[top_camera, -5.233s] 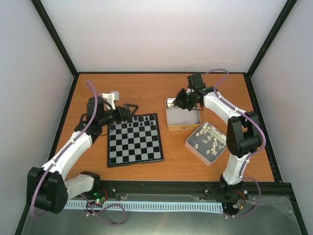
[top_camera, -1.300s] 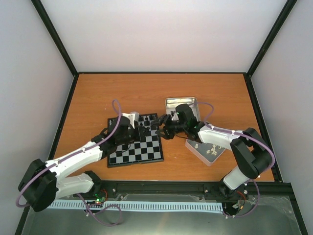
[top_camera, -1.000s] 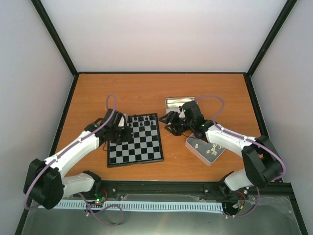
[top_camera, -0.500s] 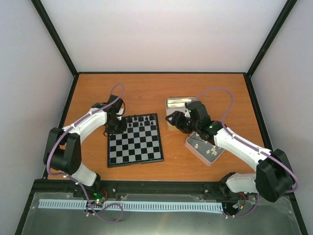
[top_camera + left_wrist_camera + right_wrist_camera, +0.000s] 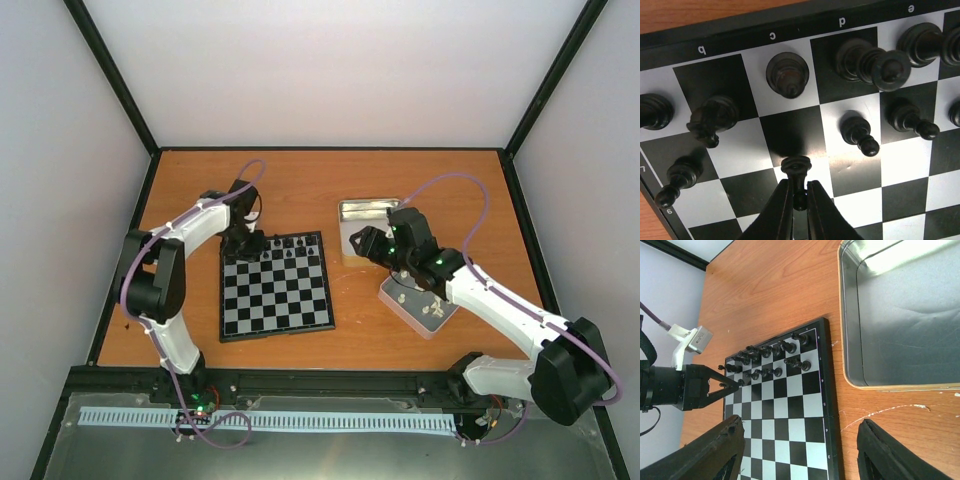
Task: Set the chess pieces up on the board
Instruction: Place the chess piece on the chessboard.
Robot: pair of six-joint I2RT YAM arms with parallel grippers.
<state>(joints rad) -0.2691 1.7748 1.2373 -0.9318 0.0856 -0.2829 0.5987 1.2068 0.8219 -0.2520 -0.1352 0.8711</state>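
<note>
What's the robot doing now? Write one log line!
left jaws: shut on black pawn over board | right jaws: open near empty tin

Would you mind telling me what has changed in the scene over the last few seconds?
The right gripper, over the board's far right edge a second ago, has drawn back toward the empty tin, jaws open and empty. The left gripper has shifted to the board's far left part, shut on a black pawn there. The board, the empty tin and the white pieces have not moved.
</note>
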